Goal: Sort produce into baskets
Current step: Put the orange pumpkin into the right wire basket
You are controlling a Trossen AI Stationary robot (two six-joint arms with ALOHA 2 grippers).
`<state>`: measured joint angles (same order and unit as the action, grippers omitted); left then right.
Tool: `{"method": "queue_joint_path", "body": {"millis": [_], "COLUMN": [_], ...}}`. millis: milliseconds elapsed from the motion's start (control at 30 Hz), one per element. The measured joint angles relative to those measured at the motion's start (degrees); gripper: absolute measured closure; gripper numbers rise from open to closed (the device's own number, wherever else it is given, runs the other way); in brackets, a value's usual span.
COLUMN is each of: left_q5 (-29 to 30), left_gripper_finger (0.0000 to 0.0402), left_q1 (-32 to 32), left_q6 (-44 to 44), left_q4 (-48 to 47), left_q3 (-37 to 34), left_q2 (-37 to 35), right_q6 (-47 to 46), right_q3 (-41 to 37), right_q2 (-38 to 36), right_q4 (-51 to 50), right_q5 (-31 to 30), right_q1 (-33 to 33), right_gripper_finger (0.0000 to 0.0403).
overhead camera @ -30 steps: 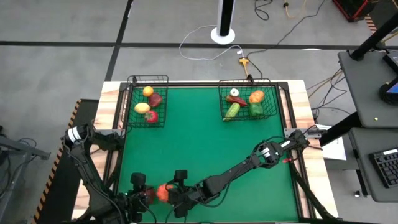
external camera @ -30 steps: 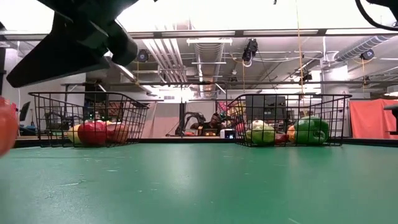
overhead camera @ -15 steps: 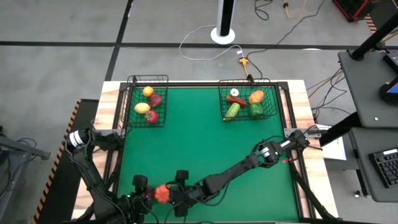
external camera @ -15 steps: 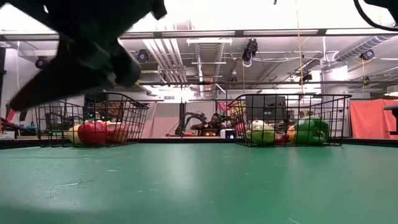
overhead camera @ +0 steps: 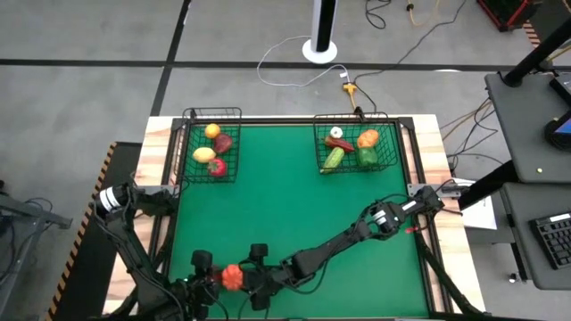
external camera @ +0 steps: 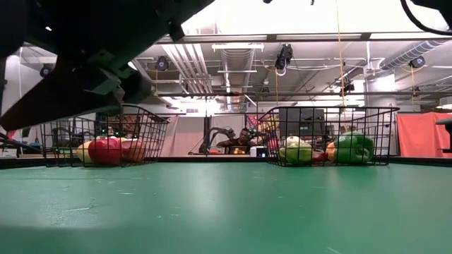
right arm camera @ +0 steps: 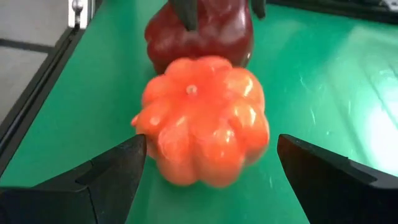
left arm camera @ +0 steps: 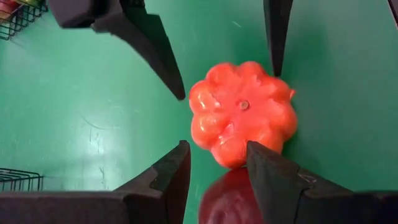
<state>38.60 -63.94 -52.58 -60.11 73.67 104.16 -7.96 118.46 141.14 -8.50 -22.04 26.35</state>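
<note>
Two baskets (overhead camera: 212,144), eleven produce pieces (overhead camera: 232,277)

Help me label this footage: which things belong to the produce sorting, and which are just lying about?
Job:
orange pumpkin
dark red pepper
left basket
right basket
right claw, open around the pumpkin
left claw

Lying about:
white cable
keyboard

Grey floor w/ black tape lines (overhead camera: 89,62) — white cable (overhead camera: 294,62), ceiling pipes (external camera: 236,63), orange curtain (external camera: 424,134).
</note>
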Motion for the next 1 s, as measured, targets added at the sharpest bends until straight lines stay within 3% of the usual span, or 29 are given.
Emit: {"method": "queue_joint_path", "body": {"millis": [400, 767, 1000], "left_q5": [1.0, 1.6, 8.0], "left_gripper_finger": [0.0263, 0.0263, 0.0263], "left_q1": [0.0, 0.1, -1.3], "left_q6": [0.0, 0.0, -0.1], "left_q4": [0.0, -1.4, -8.9], "left_q3": [0.0, 1.0, 6.8], "left_q2": [0.0, 0.0, -0.4], "right_q6": [3.6, 4.1, 4.0], "right_q3": [-0.7, -0.9, -0.8], "right_q2": [0.0, 0.0, -0.2], "right_q4": [3.1, 3.1, 2.3], "right_q5": [4.1, 6.2, 6.0], "right_q1": [-1.4, -1.8, -1.8], "right_gripper_finger": [0.0055, 0.0143, 0.0162]}}
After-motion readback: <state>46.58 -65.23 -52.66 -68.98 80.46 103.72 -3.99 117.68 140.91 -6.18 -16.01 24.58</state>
